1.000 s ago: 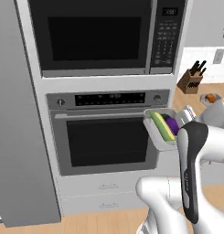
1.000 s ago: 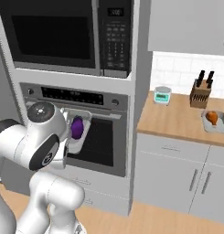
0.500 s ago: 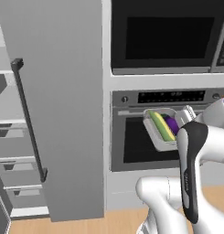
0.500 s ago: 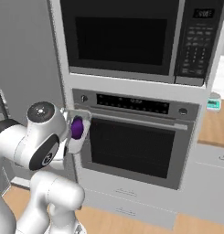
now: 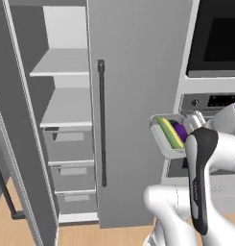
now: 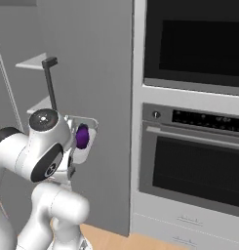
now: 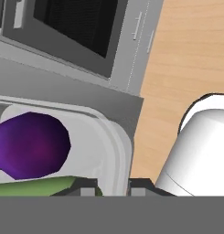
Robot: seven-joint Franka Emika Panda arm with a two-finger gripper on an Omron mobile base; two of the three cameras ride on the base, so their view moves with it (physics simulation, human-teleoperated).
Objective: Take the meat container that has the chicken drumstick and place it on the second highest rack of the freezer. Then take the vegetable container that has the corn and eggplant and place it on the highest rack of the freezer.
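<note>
Your claw (image 7: 112,186) is clamped on the rim of the vegetable container (image 7: 114,151), one dark fingertip (image 7: 86,186) inside the wall and the other outside it, as the hand view shows. Just past the fingers in that view lies the eggplant (image 7: 31,145), resting on the tray floor, and beside it the green husk of the corn (image 7: 38,187) runs along the bottom edge by the inner fingertip.

From the left base view you see the container (image 5: 168,142) held up in the air ahead of the wrist, tipped so its open face shows, with the corn (image 5: 169,132) and eggplant (image 5: 179,130) side by side inside; whether they touch is hard to tell.

The tray hangs mostly in front of the closed grey door, right of its long black handle (image 5: 101,122). Further left, well apart from the tray, the open compartment shows the highest rack (image 5: 61,64), the second highest rack (image 5: 67,108) beneath it, and grey drawers (image 5: 70,144) below.
</note>
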